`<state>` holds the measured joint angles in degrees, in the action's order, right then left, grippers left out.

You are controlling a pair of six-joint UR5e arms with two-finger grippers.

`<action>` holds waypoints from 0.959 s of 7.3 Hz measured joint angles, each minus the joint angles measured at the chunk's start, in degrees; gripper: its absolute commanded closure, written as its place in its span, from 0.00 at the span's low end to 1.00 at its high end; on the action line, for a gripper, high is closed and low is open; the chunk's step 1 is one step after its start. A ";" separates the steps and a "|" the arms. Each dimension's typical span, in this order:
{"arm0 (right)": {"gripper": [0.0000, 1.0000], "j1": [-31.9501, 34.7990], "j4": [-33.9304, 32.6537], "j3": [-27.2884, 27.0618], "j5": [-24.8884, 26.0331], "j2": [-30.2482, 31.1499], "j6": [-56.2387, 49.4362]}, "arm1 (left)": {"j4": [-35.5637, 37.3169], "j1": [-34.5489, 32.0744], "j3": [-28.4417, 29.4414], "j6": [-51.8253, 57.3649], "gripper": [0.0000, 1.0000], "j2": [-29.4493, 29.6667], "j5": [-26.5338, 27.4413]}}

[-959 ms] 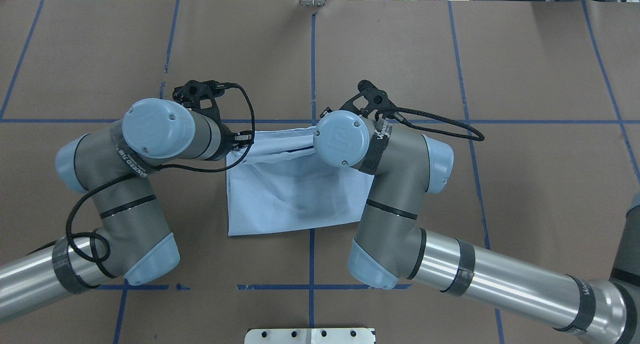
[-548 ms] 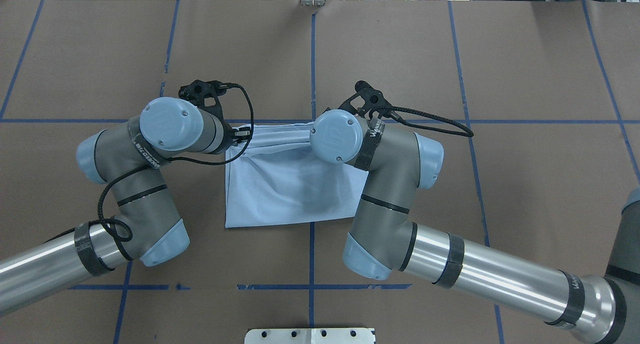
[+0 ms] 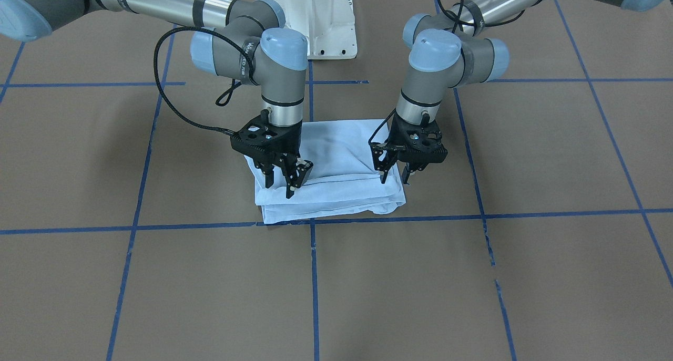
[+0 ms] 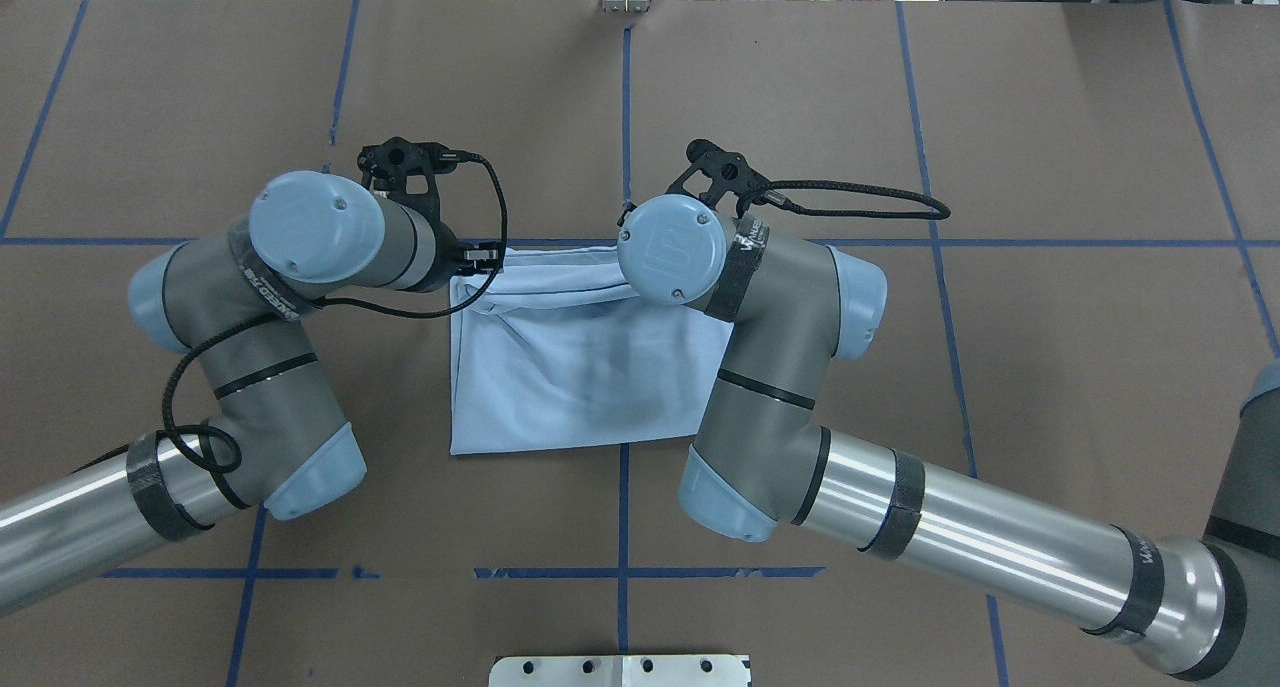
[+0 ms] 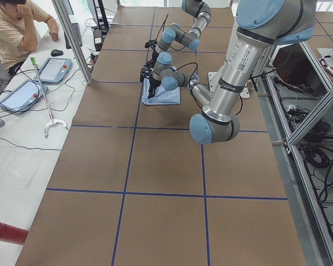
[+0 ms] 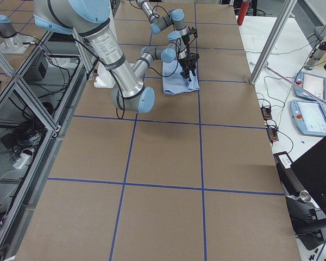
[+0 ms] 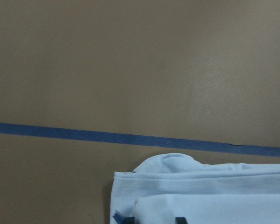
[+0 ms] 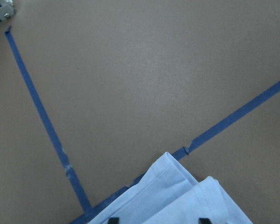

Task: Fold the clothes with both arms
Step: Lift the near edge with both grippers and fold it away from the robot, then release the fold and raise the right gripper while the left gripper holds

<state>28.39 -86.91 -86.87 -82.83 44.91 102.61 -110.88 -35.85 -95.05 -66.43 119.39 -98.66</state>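
Folded T-shirt flat on brown table, outer edge along blue tape line. Right gripper, left gripper over outer corners, fingers spread, gripping nothing. Person seated at white side desk.

Plain light blue on the T-shirt. Brown on the table, gridded with blue tape lines. Grey and silver with pale blue caps on the left arm and right arm. Black on the left gripper and right gripper. White on the pedestal.
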 measured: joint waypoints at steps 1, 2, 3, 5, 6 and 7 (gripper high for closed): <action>0.00 -0.58 -0.05 -1.41 -0.73 0.22 -2.71 | -0.21 -1.77 -0.77 3.33 0.00 -0.95 -2.66; 0.00 -2.38 -0.08 -1.96 -0.18 0.53 -5.00 | -0.32 -2.83 -1.14 5.39 0.00 -1.52 -4.13; 0.00 -4.41 -0.12 -1.81 1.50 0.83 -8.20 | -0.38 -3.29 -1.30 6.27 0.00 -1.76 -4.75; 0.00 -6.22 -0.05 1.10 3.69 0.71 -16.68 | -0.46 -3.49 -1.41 6.36 0.00 -1.89 -5.00; 0.00 -6.15 0.21 2.51 3.99 0.55 -19.82 | -0.47 -3.51 -1.44 6.21 0.00 -1.93 -5.01; 0.00 -5.58 0.52 3.68 4.05 0.46 -22.92 | -0.47 -3.52 -1.45 6.14 0.00 -1.98 -5.03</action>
<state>22.82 -86.39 -83.19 -78.79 45.37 79.70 -111.36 -39.37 -96.50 -60.29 117.41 -103.69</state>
